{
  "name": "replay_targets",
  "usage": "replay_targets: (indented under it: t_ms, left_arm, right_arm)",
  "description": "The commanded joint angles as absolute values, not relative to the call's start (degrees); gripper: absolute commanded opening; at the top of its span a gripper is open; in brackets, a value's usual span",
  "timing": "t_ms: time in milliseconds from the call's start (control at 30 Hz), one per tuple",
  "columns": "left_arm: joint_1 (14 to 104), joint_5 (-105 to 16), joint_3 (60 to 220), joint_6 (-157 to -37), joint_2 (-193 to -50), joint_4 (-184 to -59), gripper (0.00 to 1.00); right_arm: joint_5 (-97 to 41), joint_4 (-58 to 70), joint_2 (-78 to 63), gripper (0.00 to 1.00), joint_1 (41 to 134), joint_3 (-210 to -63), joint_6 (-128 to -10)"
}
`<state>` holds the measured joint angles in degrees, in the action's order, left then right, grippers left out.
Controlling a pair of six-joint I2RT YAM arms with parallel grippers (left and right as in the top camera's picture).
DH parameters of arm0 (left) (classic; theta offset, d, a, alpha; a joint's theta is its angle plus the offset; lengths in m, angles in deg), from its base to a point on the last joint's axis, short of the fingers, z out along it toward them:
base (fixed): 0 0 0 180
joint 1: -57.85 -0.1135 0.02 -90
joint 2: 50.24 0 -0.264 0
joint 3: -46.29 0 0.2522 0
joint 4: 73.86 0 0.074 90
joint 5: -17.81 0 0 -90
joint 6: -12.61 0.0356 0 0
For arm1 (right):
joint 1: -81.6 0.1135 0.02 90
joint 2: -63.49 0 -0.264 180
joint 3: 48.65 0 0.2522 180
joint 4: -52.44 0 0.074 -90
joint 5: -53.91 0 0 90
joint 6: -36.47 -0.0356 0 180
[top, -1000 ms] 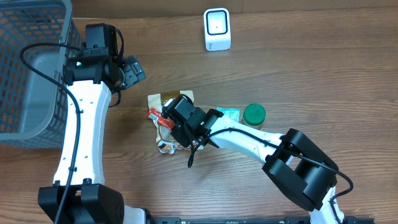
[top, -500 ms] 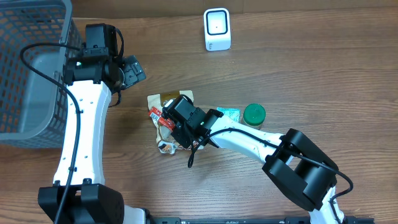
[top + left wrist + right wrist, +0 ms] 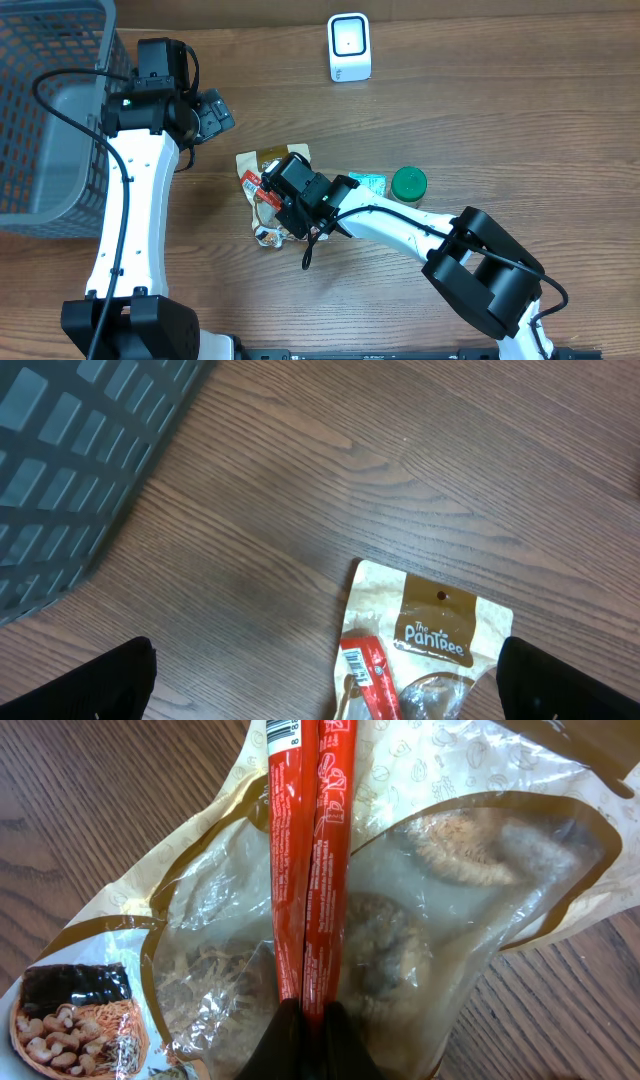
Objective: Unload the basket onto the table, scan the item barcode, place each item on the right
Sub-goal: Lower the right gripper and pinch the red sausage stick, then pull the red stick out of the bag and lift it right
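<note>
A thin red stick packet [image 3: 310,850] lies on a clear-windowed brown PanTree snack bag [image 3: 470,890]. The printed barcode [image 3: 283,732] is at its far end. My right gripper [image 3: 308,1025] is shut on the near end of the red packet, its two black fingers pinching it. In the overhead view the right gripper [image 3: 275,198] sits over the pile, with the red packet [image 3: 250,183] sticking out to the left. The white scanner [image 3: 349,47] stands at the back of the table. My left gripper [image 3: 215,112] hovers open to the upper left of the bag [image 3: 430,630], holding nothing.
A grey mesh basket [image 3: 50,110] fills the left edge. A green-lidded jar [image 3: 408,184] and a teal packet [image 3: 368,182] lie right of the pile. A picture of nuts and shreds is printed on the bag.
My right gripper's fingers have closed onto the red packet. The packet's free end has shifted slightly up in the overhead view. The left arm has not moved.
</note>
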<state>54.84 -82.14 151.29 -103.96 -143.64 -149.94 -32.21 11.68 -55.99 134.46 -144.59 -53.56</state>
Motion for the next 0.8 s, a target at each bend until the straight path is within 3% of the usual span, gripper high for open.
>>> replay_targets:
  t_ms: [0, 233, 433, 767]
  left_arm:
    - [54.9, -83.1, 151.7, -103.7, -142.7, -150.0, 0.99]
    - [54.9, -83.1, 151.7, -103.7, -142.7, -150.0, 1.00]
    - [54.9, -83.1, 151.7, -103.7, -142.7, -150.0, 0.99]
    - [54.9, -83.1, 151.7, -103.7, -142.7, -150.0, 1.00]
  right_arm:
    - [-31.1, 11.1, -56.2, 0.04, 134.3, -143.8, -53.5]
    - [-30.4, 10.0, -54.2, 0.03, 134.2, -145.0, -53.5]
    - [-30.4, 5.3, -44.5, 0.03, 134.2, -145.9, -56.6]
    - [-30.5, -13.4, -31.5, 0.04, 133.2, -145.9, -56.7]
